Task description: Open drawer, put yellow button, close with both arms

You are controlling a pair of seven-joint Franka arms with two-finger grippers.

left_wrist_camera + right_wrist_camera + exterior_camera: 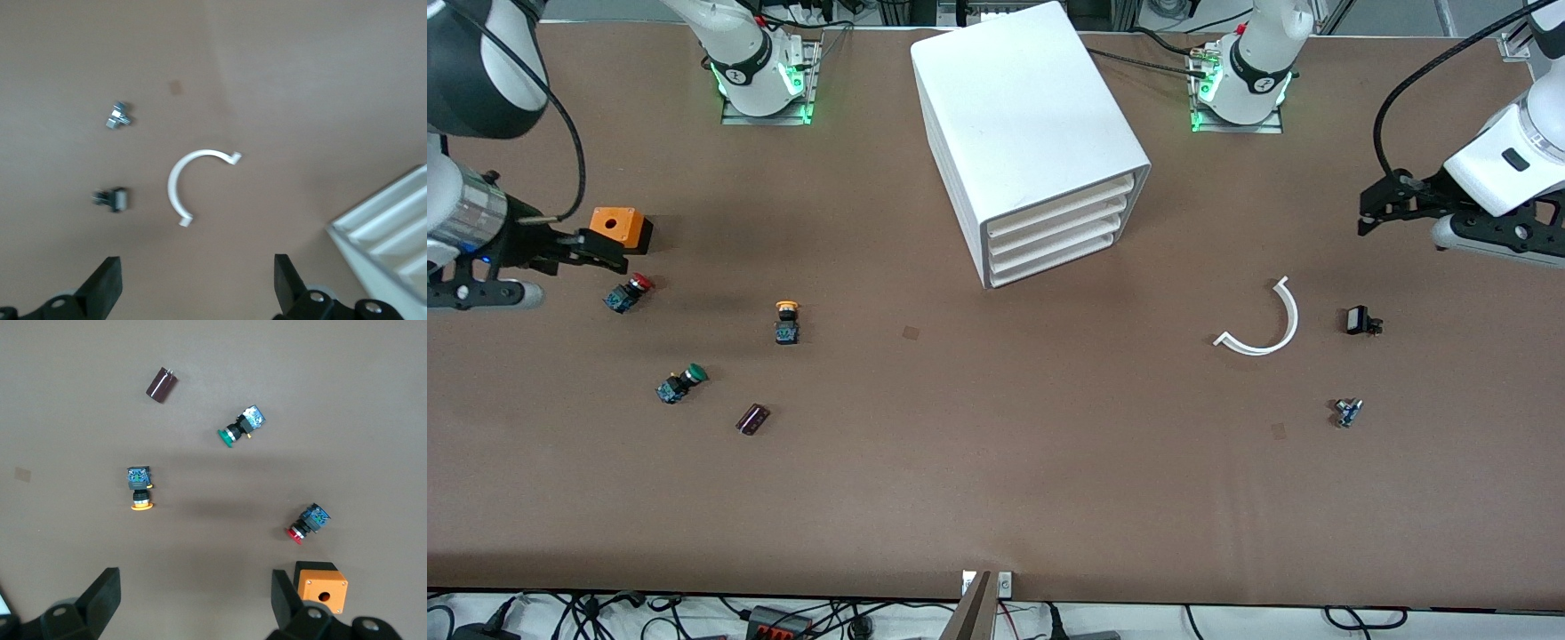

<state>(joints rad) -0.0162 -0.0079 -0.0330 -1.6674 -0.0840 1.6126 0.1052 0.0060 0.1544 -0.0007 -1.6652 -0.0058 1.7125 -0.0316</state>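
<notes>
We are moving at the very start: the drawer (1060, 210), topmost of 4 in the white cabinet (1024, 116), is sitting fully shut, so opening it is the step in hand. Our left pincer (1368, 213) is hanging over the tabletop (996, 498) at the left arm's end, fingers spread apart and empty. Our right pincer (605, 258) is hovering beside the orange box (619, 228), also spread wide. Next, we judge, 1 pincer needs to be reaching the drawer's front edge. The yellow button (786, 322) is lying nearer the front camera than the cabinet, toward the right arm's end, its yellow-orange cap on a black-and-blue body.
</notes>
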